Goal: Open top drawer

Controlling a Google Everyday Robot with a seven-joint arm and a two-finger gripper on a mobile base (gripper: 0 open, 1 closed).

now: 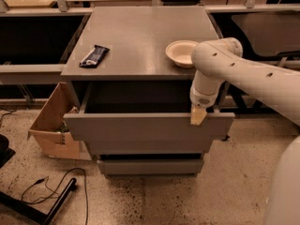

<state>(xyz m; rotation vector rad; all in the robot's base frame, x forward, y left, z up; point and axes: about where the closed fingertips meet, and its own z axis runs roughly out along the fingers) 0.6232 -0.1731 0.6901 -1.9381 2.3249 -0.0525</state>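
The top drawer (145,125) stands pulled partway out of the bench (140,36). Its plain grey front sits forward of the two lower drawer fronts (150,165), and its dark inside shows behind the panel. My arm (243,74) reaches in from the right and bends down. It puts my jaws at the top edge of the drawer front, towards its right end, with the tan tip lying over that edge. From this angle I cannot tell whether my jaws are parted or closed on the panel. On the bench top a pale bowl (182,53) sits near the right front corner, just behind my arm. A dark wrapped bar (94,56) lies well apart on the left. An open cardboard box (51,125) stands on the floor beside the bench's left side.
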